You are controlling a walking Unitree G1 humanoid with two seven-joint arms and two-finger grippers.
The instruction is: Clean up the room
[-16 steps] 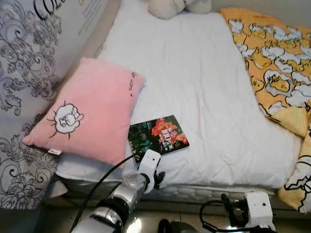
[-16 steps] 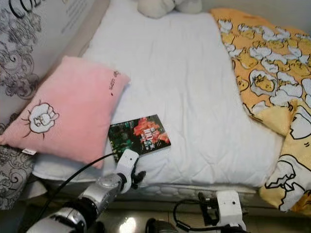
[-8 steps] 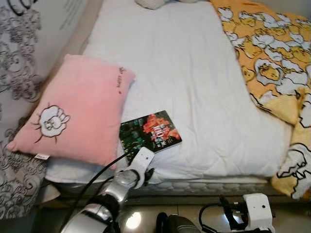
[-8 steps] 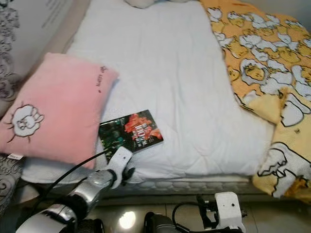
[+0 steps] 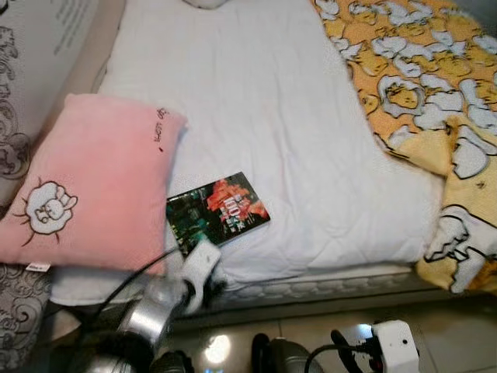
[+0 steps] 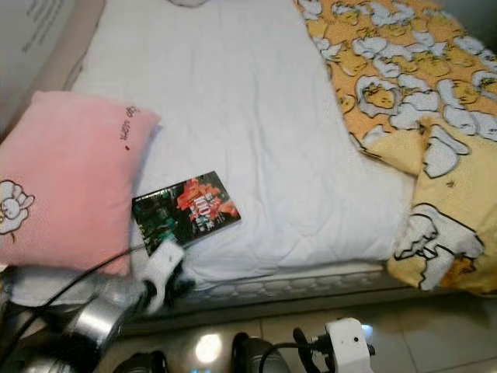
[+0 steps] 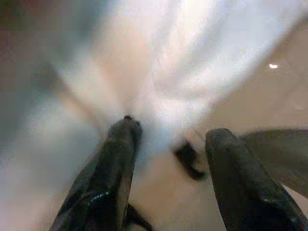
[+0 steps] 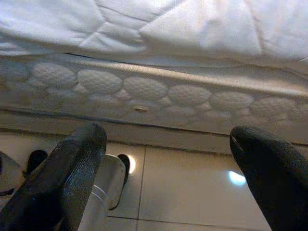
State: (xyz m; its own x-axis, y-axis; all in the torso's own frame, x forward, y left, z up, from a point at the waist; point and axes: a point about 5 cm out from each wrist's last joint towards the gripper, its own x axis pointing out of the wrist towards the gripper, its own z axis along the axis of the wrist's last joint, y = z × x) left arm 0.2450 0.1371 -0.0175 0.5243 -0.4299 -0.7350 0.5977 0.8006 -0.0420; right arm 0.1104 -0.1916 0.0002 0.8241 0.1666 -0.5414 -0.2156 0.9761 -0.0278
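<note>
Risk: your left tool sits at the mattress edge, above the bed surface. Drive forward from here and the fingers may jam into the quilt or shove the book instead of straddling it. The wrist picture is blurred, so depth is uncertain.

Book lies flat on the bed, at 12 o'clock from the left tool, near but apart, beside the pink pillow.

Left tool: spread, empty. Right tool: spread, empty, well above the floor.

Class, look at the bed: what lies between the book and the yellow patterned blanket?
Only bare white quilt separates the book from the yellow patterned blanket, as the left eye view shows.
</note>
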